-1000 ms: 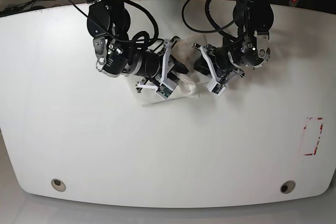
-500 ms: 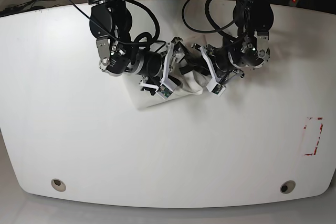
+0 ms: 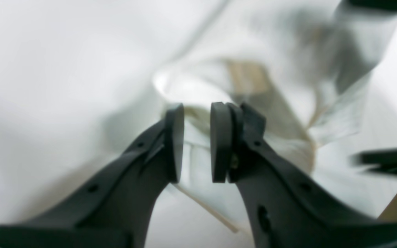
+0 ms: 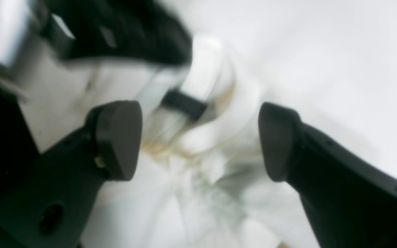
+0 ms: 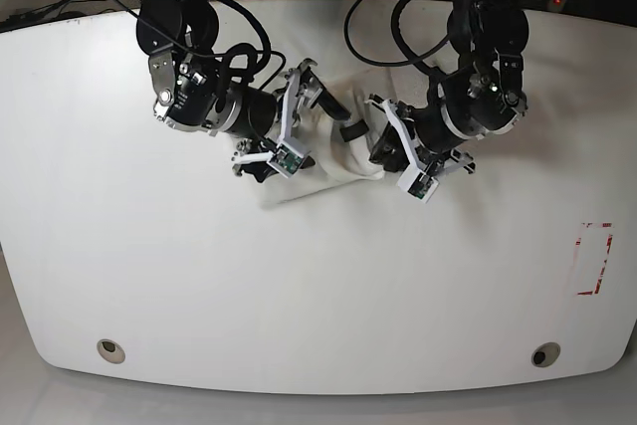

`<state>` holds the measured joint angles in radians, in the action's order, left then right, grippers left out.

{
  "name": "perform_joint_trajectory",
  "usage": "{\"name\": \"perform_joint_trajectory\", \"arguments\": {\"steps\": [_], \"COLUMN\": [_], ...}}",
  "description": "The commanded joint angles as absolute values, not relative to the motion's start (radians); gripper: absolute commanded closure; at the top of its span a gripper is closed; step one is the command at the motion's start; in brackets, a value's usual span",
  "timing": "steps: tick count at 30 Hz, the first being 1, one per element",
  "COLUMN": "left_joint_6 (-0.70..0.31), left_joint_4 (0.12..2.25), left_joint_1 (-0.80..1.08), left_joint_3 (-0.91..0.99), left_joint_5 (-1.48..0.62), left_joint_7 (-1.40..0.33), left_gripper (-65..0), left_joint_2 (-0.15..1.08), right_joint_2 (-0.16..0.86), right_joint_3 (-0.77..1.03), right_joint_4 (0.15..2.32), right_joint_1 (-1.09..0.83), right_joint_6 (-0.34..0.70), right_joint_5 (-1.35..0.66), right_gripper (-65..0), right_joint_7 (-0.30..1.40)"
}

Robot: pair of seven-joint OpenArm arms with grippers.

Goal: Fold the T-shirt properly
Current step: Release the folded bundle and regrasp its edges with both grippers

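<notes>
While both arms crowd in over the T-shirt (image 5: 333, 161), it sits bunched into a small white bundle near the far middle of the counter (image 5: 299, 306), nowhere near a flat fold. Look at the left end effector (image 3: 196, 143): its pads are drawn close with only a narrow slot between them, and a ridge of white cloth appears to run behind that slot, so I'd call it clear of the shirt, though the blur makes that less than certain. Over on the other side of the bundle, the right end effector (image 4: 198, 141) stands with its fingers spread wide, hanging just above crumpled fabric and gripping nothing. My read: we're at a regrasp in the folding, both sides free. Next it wants the right end effector to find a clean edge of the shirt, close on it briefly, and open again.
</notes>
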<state>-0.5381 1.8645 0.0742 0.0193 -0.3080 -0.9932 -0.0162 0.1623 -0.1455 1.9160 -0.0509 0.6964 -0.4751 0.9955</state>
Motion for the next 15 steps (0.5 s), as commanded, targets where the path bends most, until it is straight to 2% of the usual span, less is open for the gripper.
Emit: {"name": "perform_joint_trajectory", "arguments": {"steps": [1,7,12,15], "left_joint_6": [-0.541,-0.55,-0.679,-0.691], "left_joint_4": [1.934,1.928,1.883,1.84], "left_joint_1": [0.091,0.143,0.185,0.193], "left_joint_3": [0.062,0.131,0.131,0.128], "left_joint_5": [-0.323,-0.323,-0.315,-0.314], "left_joint_7": [-0.974,-0.972,-0.908,-0.852], "left_gripper": [-11.4,-11.4,-11.4,-11.4], "left_joint_2": [0.036,0.151,0.16,0.157], "right_joint_2": [0.186,0.203,0.176,0.168], "right_joint_3": [-0.145,-0.145,-0.166,-0.252], "right_joint_4": [1.933,1.931,1.929,1.906], "right_joint_1": [-0.058,-0.059,-0.058,-0.056], "right_joint_6": [0.698,0.698,0.698,0.698], "right_joint_5": [-0.493,-0.486,-0.346,-0.24], "right_gripper": [-50.9,-50.9,-50.9,-50.9], "right_joint_7": [0.97,0.97,0.944,0.909]}}
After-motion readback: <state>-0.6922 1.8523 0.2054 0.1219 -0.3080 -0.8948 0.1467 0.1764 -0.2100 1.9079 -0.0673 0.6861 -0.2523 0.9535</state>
